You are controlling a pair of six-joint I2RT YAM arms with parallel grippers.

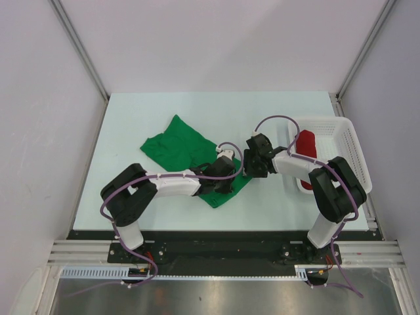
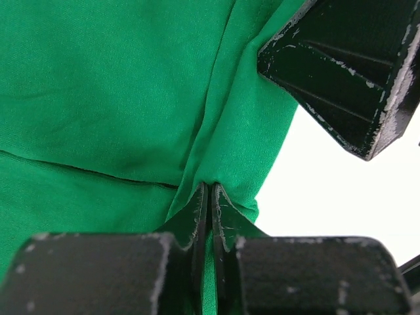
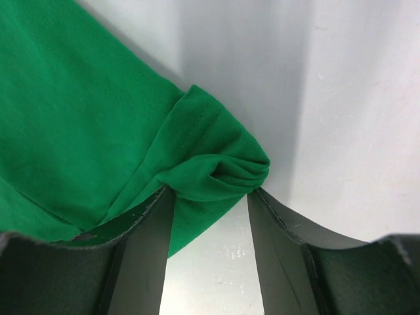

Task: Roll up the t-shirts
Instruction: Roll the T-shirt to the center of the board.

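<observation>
The bright green cloth t-shirt lies crumpled on the white table, its near-right edge under both grippers. The left gripper is pinched tight on a fold of it; the right gripper stands half apart, a bunched corner between its fingers. The red rolled t-shirt sits in the white plastic mesh basket at the right.

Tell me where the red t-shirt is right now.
In the top view, the red t-shirt lies rolled inside the white mesh basket at the table's right edge, beyond the right arm and apart from the green t-shirt.
</observation>
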